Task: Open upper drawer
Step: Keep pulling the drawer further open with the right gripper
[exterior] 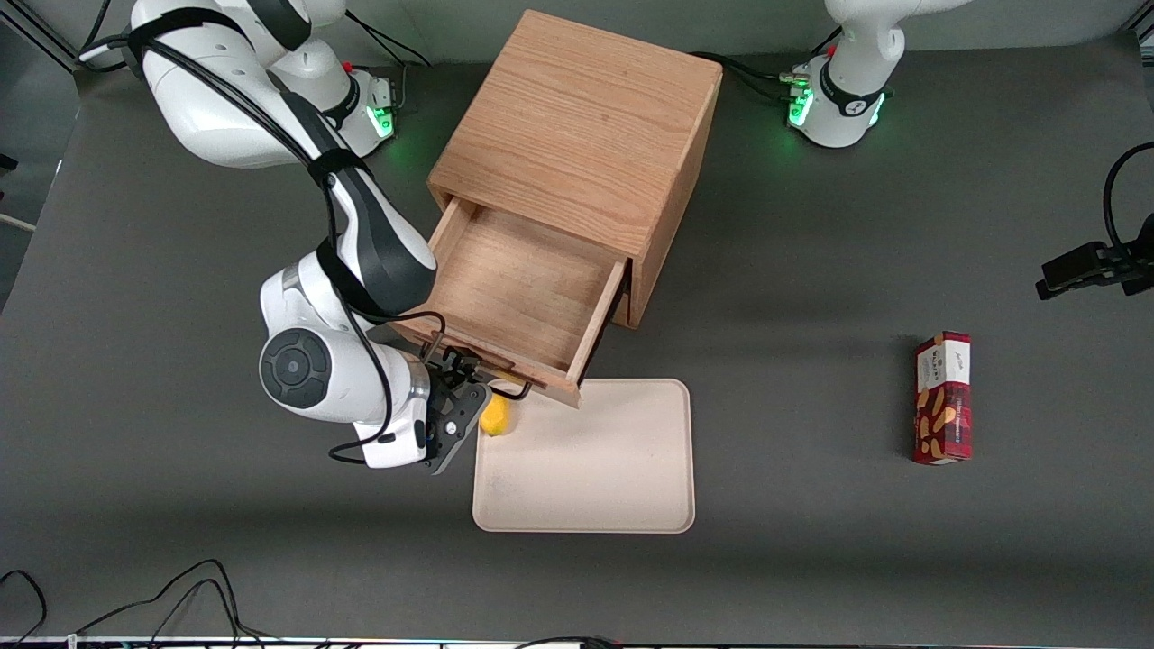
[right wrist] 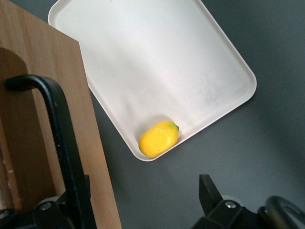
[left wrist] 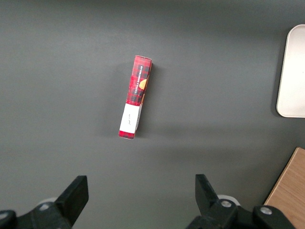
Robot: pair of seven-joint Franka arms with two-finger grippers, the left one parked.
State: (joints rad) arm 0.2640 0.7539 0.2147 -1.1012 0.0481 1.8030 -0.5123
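The upper drawer stood pulled well out of the oak cabinet, its front edge overhanging the cream tray. A yellow lemon lay in the tray's corner just beside the drawer front. The gripper was at the black bar handle, fingers spread apart, one finger clear of the drawer front. A red snack box lay well apart, toward the parked arm's end.

table: dark grey mat (matte) | cables along near edge
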